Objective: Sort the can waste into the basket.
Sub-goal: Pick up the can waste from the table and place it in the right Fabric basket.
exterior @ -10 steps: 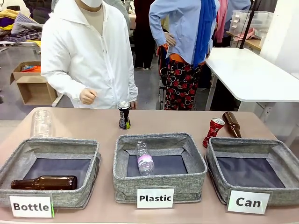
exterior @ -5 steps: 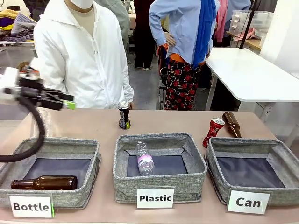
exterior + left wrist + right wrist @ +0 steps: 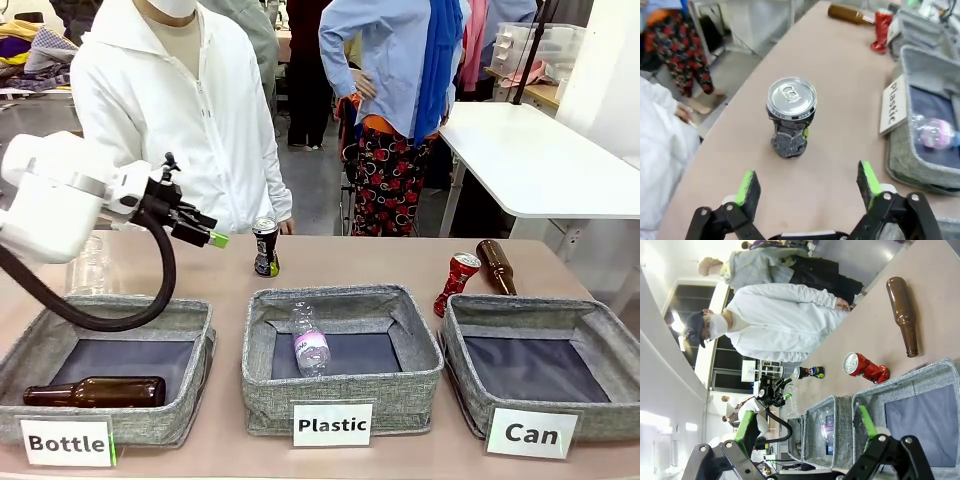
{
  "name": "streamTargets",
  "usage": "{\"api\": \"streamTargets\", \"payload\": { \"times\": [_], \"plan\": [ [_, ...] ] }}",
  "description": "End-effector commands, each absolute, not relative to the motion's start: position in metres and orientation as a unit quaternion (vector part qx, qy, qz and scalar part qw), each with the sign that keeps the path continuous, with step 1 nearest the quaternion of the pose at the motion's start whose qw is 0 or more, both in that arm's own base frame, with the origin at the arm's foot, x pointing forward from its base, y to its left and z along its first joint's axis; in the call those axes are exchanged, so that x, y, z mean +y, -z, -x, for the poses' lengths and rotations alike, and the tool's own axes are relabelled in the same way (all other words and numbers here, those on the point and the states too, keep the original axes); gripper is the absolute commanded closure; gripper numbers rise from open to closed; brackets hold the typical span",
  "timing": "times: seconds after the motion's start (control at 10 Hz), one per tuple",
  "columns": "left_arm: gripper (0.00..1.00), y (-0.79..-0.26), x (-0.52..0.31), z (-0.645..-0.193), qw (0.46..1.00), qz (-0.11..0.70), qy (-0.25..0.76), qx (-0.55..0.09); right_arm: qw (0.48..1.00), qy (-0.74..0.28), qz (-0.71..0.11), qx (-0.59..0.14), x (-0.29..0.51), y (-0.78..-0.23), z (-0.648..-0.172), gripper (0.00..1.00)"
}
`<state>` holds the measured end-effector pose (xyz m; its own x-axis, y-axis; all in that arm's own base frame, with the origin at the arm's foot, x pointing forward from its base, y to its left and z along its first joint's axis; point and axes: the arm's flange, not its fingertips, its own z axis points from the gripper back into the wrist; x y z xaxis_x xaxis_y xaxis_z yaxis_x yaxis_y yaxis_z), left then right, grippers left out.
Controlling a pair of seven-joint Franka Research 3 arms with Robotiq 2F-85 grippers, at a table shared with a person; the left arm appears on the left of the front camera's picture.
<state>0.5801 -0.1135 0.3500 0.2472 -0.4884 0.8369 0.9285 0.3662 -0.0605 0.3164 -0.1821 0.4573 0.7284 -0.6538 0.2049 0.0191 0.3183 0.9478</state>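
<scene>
The black can (image 3: 266,247) with a silver top stands upright at the table's far middle. My left gripper (image 3: 208,228) hovers just left of it, open and holding nothing. In the left wrist view the black can (image 3: 791,117) stands a little beyond the open left gripper (image 3: 807,182), centred between its green pads. The dented red can (image 3: 457,283) leans behind the grey basket (image 3: 530,311) labelled "Can", whose dark floor is bare. In the right wrist view the right gripper (image 3: 805,424) is open, high off to the right of that basket (image 3: 905,385) and the red can (image 3: 865,367).
A brown bottle (image 3: 497,266) lies beside the red can. The "Plastic" basket (image 3: 340,300) holds a clear bottle (image 3: 310,340), and the "Bottle" basket (image 3: 110,310) holds a brown one (image 3: 95,392). A clear bottle (image 3: 90,262) stands far left behind my arm. A person in white stands across the table.
My left arm has come in from the left and swung right, bringing its open gripper close to the black can. The cans have not moved.
</scene>
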Motion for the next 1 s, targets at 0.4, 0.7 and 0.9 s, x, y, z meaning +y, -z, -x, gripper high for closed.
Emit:
{"api": "streamTargets", "payload": {
  "times": [0.4, 0.7, 0.9],
  "plan": [
    [0.00, -0.335, -0.115, -0.604, 0.702, 0.303, 0.512, -0.392, 0.749, 0.216, -0.545, -0.309, -0.182, -0.456, -0.319, 0.00],
    [0.00, -0.305, -0.128, -0.634, 0.668, 0.304, 0.531, -0.423, 0.749, 0.216, -0.545, -0.309, -0.182, -0.456, -0.319, 0.00],
    [0.00, -0.290, -0.141, -0.652, 0.655, 0.297, 0.547, -0.428, 0.749, 0.216, -0.545, -0.309, -0.182, -0.456, -0.319, 0.00]
  ]
}}
